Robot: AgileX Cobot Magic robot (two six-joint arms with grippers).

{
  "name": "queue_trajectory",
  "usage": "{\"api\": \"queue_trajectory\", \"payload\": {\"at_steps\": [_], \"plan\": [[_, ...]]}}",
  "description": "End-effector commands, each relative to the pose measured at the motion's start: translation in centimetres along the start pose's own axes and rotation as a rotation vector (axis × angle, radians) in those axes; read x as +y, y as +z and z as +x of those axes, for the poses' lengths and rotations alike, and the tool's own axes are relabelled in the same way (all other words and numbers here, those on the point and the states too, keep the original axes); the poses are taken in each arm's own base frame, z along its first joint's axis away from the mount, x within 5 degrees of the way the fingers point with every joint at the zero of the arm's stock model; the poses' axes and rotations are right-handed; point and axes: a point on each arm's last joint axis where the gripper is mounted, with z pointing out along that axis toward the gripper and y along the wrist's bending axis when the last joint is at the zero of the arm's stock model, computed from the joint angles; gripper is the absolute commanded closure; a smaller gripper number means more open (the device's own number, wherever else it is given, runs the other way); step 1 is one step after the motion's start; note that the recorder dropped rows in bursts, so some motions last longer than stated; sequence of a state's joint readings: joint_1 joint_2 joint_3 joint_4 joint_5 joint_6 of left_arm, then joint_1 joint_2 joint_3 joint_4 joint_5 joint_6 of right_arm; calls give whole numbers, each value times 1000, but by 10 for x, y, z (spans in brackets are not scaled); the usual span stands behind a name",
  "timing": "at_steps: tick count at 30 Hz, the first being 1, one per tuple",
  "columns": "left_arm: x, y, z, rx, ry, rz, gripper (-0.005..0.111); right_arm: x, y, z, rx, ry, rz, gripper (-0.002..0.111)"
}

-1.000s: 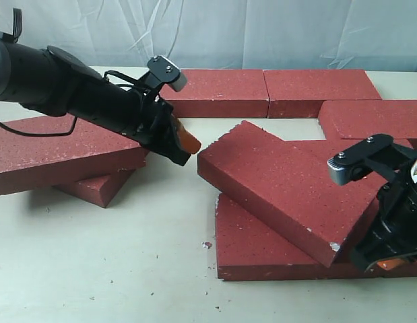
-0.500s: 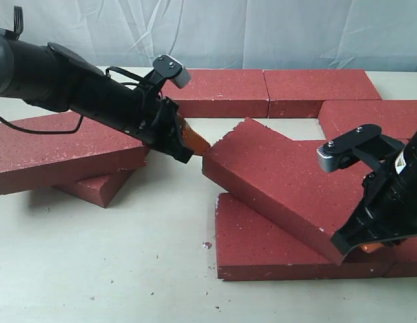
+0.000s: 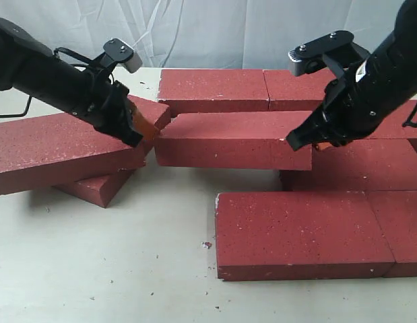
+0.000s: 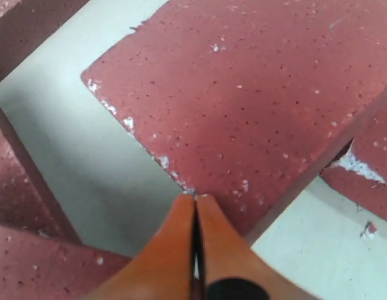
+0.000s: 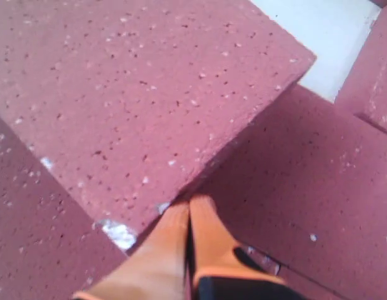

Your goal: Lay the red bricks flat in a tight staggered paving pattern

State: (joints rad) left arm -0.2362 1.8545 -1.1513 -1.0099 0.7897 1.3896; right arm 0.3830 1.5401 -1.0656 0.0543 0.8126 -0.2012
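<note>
Pressed to the left corner of the middle red brick (image 3: pixel 235 138): left gripper (image 3: pixel 146 126), closed and empty. Long axis straight across toward the right gripper (image 3: pixel 316 142) (likewise closed, holding nothing), tip at the right end, there overlapping a lower brick (image 3: pixel 356 168). Probably equally near.

The red bricks (image 3: pixel 296 235) are dark red, peppered with pale and dark flecks — whitish chips along some edges. The table (image 3: pixel 93 269) is cream, scattered with dark specks. The left tool (image 4: pixel 194 201) and the right tool (image 5: pixel 188 206) are orange, black at the base — the backdrop (image 3: pixel 228 33) pale grey.
</note>
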Motion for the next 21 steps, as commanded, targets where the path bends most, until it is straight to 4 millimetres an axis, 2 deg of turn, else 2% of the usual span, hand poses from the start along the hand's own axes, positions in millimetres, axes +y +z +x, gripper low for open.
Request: {"api": "queue_trajectory", "payload": {"at_steps": [1, 6, 9, 16, 21], "plan": [[-5, -2, -1, 17, -4, 32, 107, -4, 31, -23, -68, 9, -1, 109], [0, -3, 6, 89, -17, -32, 107, -3, 62, -26, -48, -31, -1, 109], [3, -3, 8, 116, -26, -58, 107, 3, 74, -30, -77, -51, 0, 109], [6, -3, 6, 86, -54, -92, 107, 12, 80, -43, -201, -84, 14, 109], [8, -3, 5, 74, -55, -118, 107, 10, 82, -41, -174, -170, 54, 109]]}}
